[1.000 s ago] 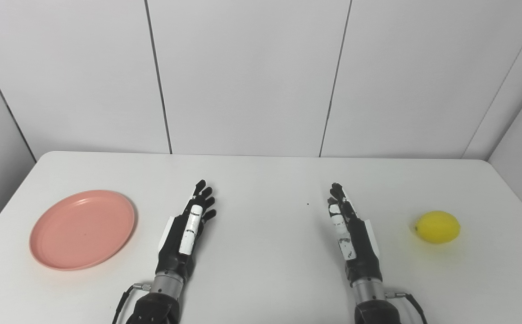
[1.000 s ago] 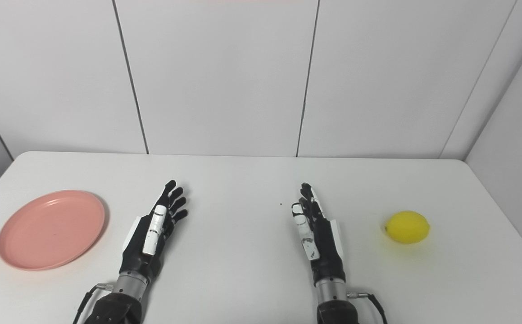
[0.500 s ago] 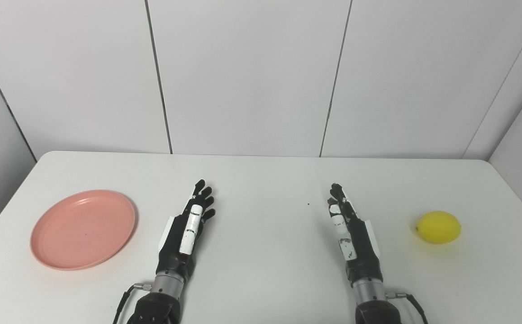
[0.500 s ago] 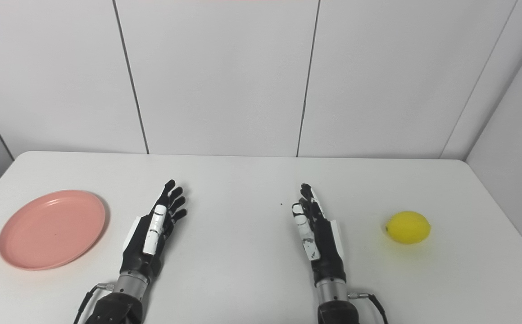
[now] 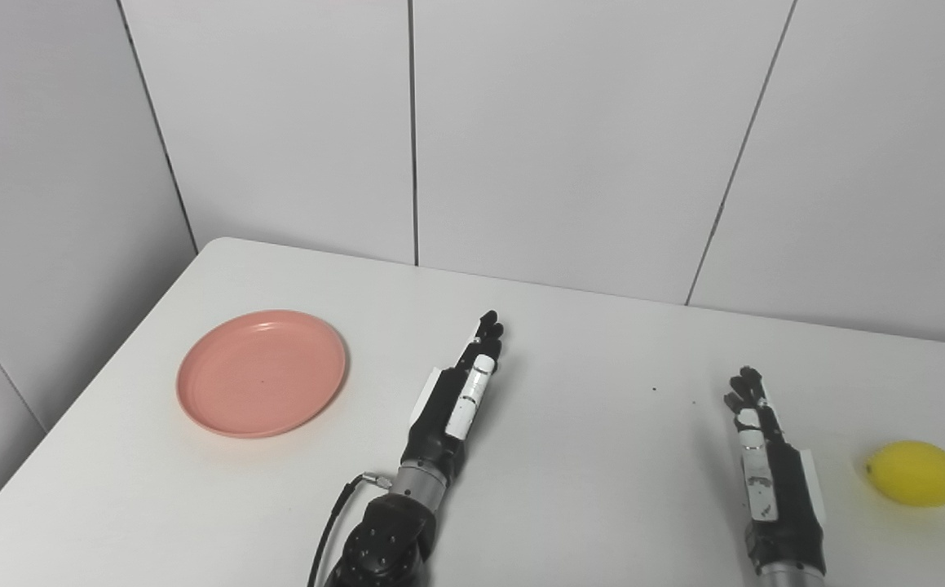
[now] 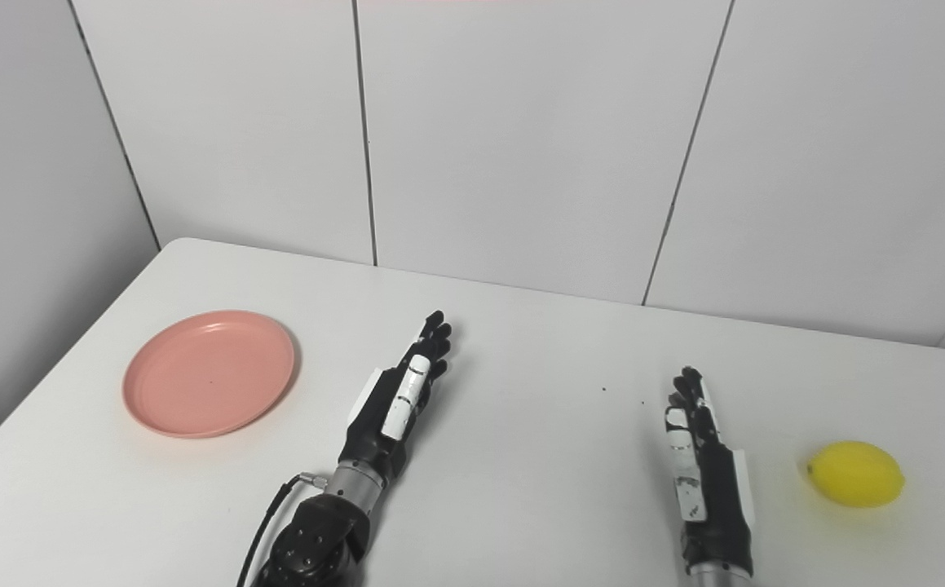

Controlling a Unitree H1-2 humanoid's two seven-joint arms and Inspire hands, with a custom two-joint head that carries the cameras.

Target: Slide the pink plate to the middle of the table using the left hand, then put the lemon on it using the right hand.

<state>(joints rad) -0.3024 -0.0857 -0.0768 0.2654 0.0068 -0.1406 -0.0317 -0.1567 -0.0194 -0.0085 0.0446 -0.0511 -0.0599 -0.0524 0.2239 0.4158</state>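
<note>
A round pink plate [image 5: 262,372] lies empty on the left part of the white table [image 5: 586,342]. A yellow lemon [image 5: 916,474] lies on the table at the far right. My left hand [image 5: 457,398] is open, fingers stretched forward, over the table to the right of the plate and apart from it. My right hand [image 5: 766,465] is open, fingers stretched forward, left of the lemon and apart from it. Both hands hold nothing. The same scene shows in the right eye view, with the plate [image 6: 209,372] and the lemon [image 6: 855,474].
White wall panels [image 5: 570,139] stand behind the table and along its left side. The table's left edge [image 5: 72,408] runs close to the plate. A few small dark specks [image 5: 655,389] lie on the table between the hands.
The whole picture has shifted: the camera has turned to the left, so everything sits further right in the frame. The left hand's fingers look closer together. Plate and lemon have not moved.
</note>
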